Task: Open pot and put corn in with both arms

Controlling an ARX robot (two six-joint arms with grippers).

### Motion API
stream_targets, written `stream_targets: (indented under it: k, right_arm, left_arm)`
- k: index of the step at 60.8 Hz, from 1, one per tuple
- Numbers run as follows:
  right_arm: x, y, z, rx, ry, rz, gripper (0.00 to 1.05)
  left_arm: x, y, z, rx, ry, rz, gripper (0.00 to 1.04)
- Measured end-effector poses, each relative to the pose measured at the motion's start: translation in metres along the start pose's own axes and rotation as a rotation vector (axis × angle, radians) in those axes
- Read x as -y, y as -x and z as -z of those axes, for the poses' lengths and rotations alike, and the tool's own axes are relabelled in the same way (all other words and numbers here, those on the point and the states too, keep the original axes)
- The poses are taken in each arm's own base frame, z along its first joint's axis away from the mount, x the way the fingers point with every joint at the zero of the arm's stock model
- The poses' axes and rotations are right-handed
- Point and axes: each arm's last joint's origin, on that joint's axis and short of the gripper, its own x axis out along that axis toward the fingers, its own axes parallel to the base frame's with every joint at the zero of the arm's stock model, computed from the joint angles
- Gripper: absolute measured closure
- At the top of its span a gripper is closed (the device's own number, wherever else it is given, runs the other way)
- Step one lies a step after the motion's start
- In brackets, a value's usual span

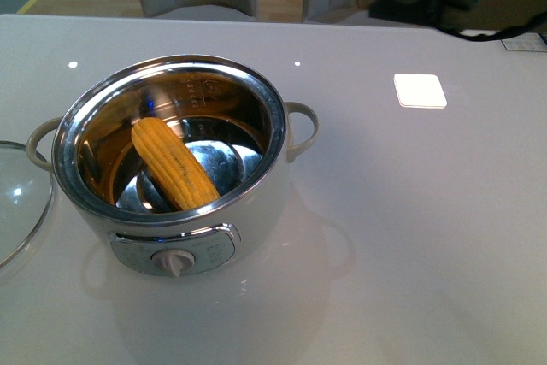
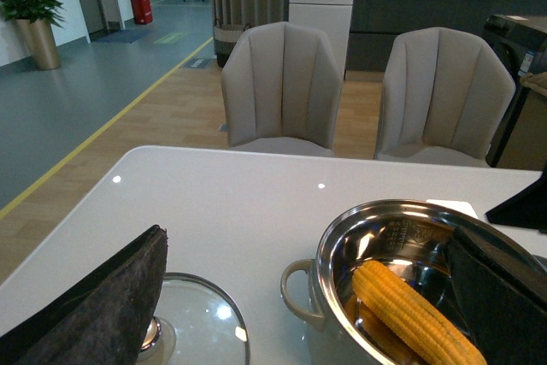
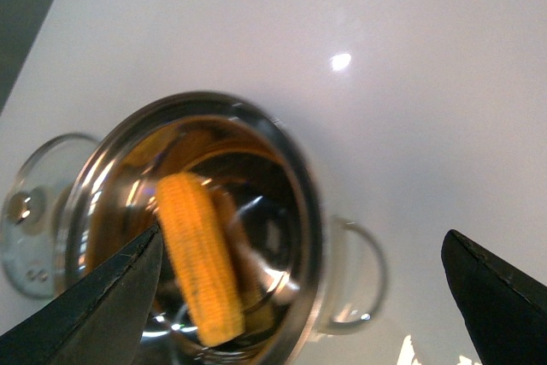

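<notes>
Your pot (image 1: 175, 168) stands open on the counter (image 1: 410, 237) with the corn (image 1: 174, 163) leaning inside its steel bowl and the glass lid (image 1: 17, 198) beside it; both pincers, left (image 2: 299, 297) and right (image 3: 299, 297), gape wide and empty, so little seems left.

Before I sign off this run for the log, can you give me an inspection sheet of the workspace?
Surface: glossy white table, bare apart from light reflections.
Job's things: pot open; corn lying tilted inside its steel bowl.
Clutter: glass lid flat on the table beside the pot's handle.
Grippers: left gripper open, fingers apart above lid and pot; right gripper open beyond the pot, near the table's far edge, holding nothing.
Cables: black cable at the table's far edge.
Surroundings: two grey chairs, potted plant, wood floor.
</notes>
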Motion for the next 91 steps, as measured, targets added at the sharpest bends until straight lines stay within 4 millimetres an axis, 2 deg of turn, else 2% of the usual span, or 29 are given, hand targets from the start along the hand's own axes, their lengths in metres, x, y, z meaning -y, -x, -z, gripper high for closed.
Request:
stream_targets:
  k: [7, 18, 34, 38, 44, 47, 50, 54, 57, 63, 70, 81, 91]
  right_arm:
    - [0.033, 0.029, 0.000, 0.072, -0.010, 0.121, 0.09]
    - [0.062, 0.069, 0.008, 0.158, 0.007, 0.256, 0.09]
    - [0.073, 0.131, 0.027, 0.240, 0.049, 0.370, 0.09]
    - [0.074, 0.142, 0.031, 0.259, 0.054, 0.393, 0.09]
    - [0.073, 0.148, 0.031, 0.286, 0.060, 0.398, 0.09]
    - [0.076, 0.147, 0.035, 0.400, 0.103, 0.393, 0.17]
    - [0.080, 0.148, 0.048, 0.527, 0.141, 0.377, 0.27]
    - [0.086, 0.159, 0.065, 0.650, 0.167, 0.373, 0.45]
    - [0.088, 0.167, 0.073, 0.676, 0.177, 0.370, 0.57]
    - [0.093, 0.171, 0.087, 0.667, 0.182, 0.379, 0.74]
    - [0.096, 0.179, 0.105, 0.665, 0.187, 0.376, 1.02]
    - [0.106, 0.190, 0.121, 0.661, 0.186, 0.384, 1.03]
    - [0.105, 0.195, 0.131, 0.662, 0.188, 0.381, 1.03]
  left_arm:
    - [0.000, 0.000, 0.000, 0.000, 0.000, 0.000, 0.07]
    - [0.000, 0.000, 0.000, 0.000, 0.000, 0.000, 0.07]
    - [0.000, 0.000, 0.000, 0.000, 0.000, 0.000, 0.07]
    - [0.000, 0.000, 0.000, 0.000, 0.000, 0.000, 0.07]
    - [0.000, 0.000, 0.000, 0.000, 0.000, 0.000, 0.07]
    - [0.000, 0.000, 0.000, 0.000, 0.000, 0.000, 0.07]
    - [0.000, 0.000, 0.000, 0.000, 0.000, 0.000, 0.07]
    - [0.000, 0.000, 0.000, 0.000, 0.000, 0.000, 0.07]
    - [0.000, 0.000, 0.000, 0.000, 0.000, 0.000, 0.07]
    - [0.000, 0.000, 0.000, 0.000, 0.000, 0.000, 0.07]
    - [0.000, 0.000, 0.000, 0.000, 0.000, 0.000, 0.07]
    - [0.000, 0.000, 0.000, 0.000, 0.000, 0.000, 0.07]
    - [0.000, 0.000, 0.000, 0.000, 0.000, 0.000, 0.07]
